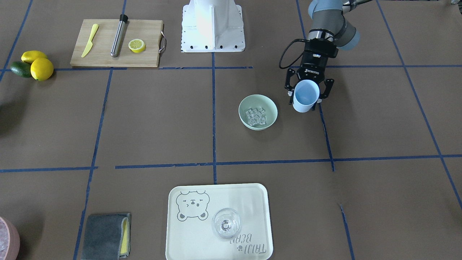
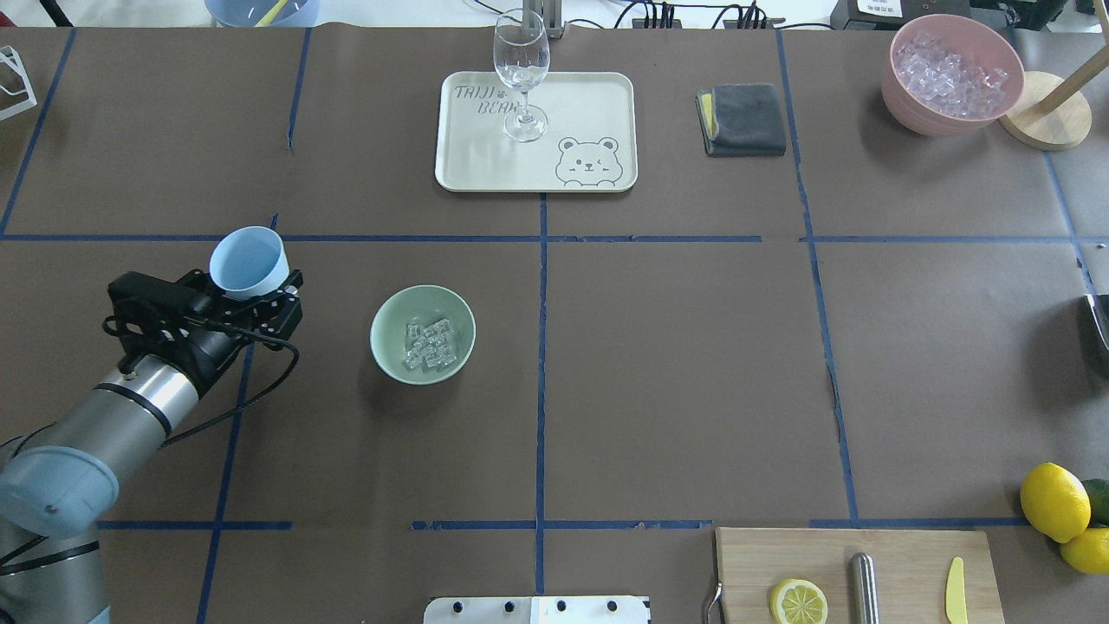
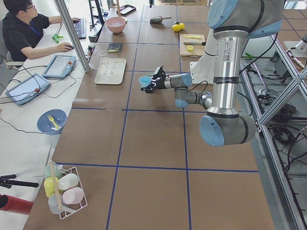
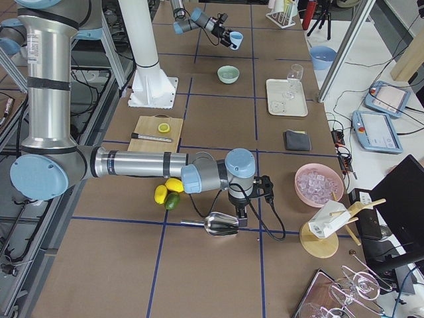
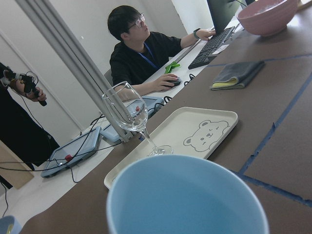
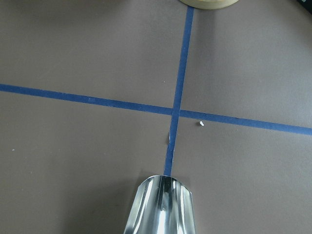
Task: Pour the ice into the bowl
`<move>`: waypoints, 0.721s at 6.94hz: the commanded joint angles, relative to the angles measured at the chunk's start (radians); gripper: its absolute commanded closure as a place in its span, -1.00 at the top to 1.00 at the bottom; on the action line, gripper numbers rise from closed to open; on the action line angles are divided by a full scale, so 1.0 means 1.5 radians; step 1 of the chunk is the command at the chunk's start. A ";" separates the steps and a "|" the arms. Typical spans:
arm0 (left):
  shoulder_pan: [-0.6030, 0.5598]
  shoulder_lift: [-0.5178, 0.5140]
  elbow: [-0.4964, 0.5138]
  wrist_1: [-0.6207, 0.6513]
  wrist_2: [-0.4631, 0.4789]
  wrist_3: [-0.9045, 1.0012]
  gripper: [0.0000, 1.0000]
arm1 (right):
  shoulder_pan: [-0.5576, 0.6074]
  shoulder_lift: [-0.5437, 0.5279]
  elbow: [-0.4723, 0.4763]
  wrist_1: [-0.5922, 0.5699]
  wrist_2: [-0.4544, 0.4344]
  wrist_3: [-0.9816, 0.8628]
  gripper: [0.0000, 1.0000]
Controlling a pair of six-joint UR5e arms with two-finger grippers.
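Observation:
The mint-green bowl (image 2: pixel 385 322) stands left of the table's middle, and the ice (image 2: pixel 428 344) lies in it as several clear cubes. They also show in the front view, the bowl (image 1: pixel 271 108) and the ice (image 1: pixel 256 116). My left gripper (image 2: pixel 256 293) is shut on a pale blue cup (image 2: pixel 249 262), upright and looking empty, held apart from the bowl on its left. The cup's rim shows at the bottom of the left wrist view (image 5: pixel 185 200). My right gripper (image 4: pixel 242 213) is far off at the table's right end, with a metal scoop (image 6: pixel 161 207) lying below it.
A cream tray (image 2: pixel 589 104) with a wine glass (image 2: pixel 522 69) sits beyond the bowl. A grey cloth (image 2: pixel 743 120) and a pink bowl of ice (image 2: pixel 951 78) are at the far right. A cutting board (image 2: pixel 901 555) and lemons (image 2: pixel 1053 501) lie near the robot's right.

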 commanded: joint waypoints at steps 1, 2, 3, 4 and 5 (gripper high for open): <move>-0.015 0.109 0.024 -0.058 0.001 -0.121 -1.00 | 0.000 0.000 -0.001 0.000 0.000 0.001 1.00; -0.015 0.132 0.076 -0.102 0.049 -0.168 -1.00 | 0.000 0.000 -0.001 0.000 0.000 0.001 1.00; -0.014 0.131 0.139 -0.163 0.100 -0.172 -1.00 | 0.000 0.000 0.000 0.000 0.000 0.001 1.00; -0.013 0.127 0.206 -0.233 0.130 -0.172 -1.00 | 0.000 0.001 0.000 0.001 0.000 0.000 1.00; -0.011 0.119 0.224 -0.248 0.145 -0.172 -1.00 | 0.000 0.000 0.000 0.001 0.000 0.000 1.00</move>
